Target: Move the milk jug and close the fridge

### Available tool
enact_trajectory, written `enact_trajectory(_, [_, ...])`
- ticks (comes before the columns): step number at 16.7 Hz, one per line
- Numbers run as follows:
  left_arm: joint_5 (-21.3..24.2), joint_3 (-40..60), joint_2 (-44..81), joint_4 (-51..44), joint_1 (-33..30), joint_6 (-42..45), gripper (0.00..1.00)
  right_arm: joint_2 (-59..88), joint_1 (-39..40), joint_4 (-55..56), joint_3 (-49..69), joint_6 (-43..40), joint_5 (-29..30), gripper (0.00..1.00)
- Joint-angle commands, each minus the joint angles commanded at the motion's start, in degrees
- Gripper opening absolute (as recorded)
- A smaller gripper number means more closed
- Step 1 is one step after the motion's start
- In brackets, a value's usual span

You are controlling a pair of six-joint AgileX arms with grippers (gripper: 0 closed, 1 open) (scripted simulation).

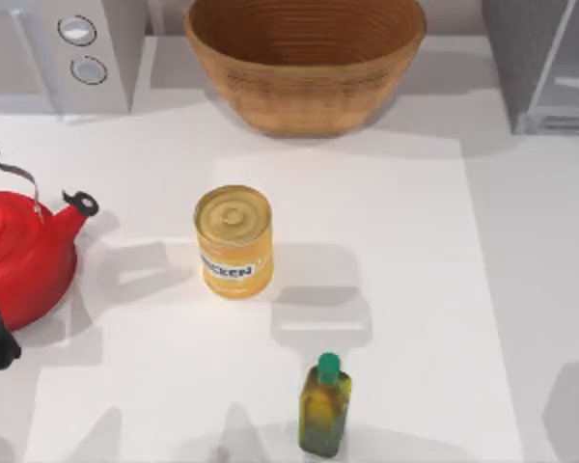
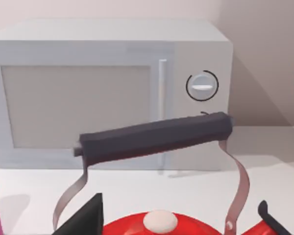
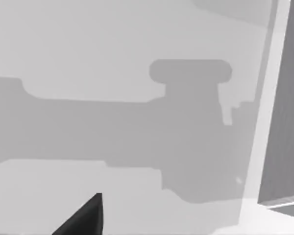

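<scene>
Two claws, one clearly nearer: our right gripper (image 3: 85, 218) hangs close to the fridge (image 1: 540, 68), whose upright grey wall rises just beside it. Our left gripper (image 2: 88, 215) is parked well apart from the fridge, just above the red kettle (image 1: 24, 256) and facing the microwave (image 2: 112, 93). We judge that closing the door falls to the right arm. Whether either claw is wide or narrow we cannot tell.
</scene>
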Motion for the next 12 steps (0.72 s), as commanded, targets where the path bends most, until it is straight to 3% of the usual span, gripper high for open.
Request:
enact_trajectory(3, [0.00, 0.00, 0.00, 0.00, 0.00, 0.00, 1.00, 16.57, -14.33, -1.19, 4.47, -14.77, -6.03, 1.00])
enact_trajectory(6, [0.00, 0.00, 0.00, 0.00, 0.00, 0.00, 1.00, 28.16, -24.36, -2.21, 7.69, -24.14, -10.30, 1.00])
enact_trajectory(12, [0.00, 0.00, 0.00, 0.00, 0.00, 0.00, 1.00, 35.57, -30.06, -3.32, 10.07, -28.73, -13.07, 1.00])
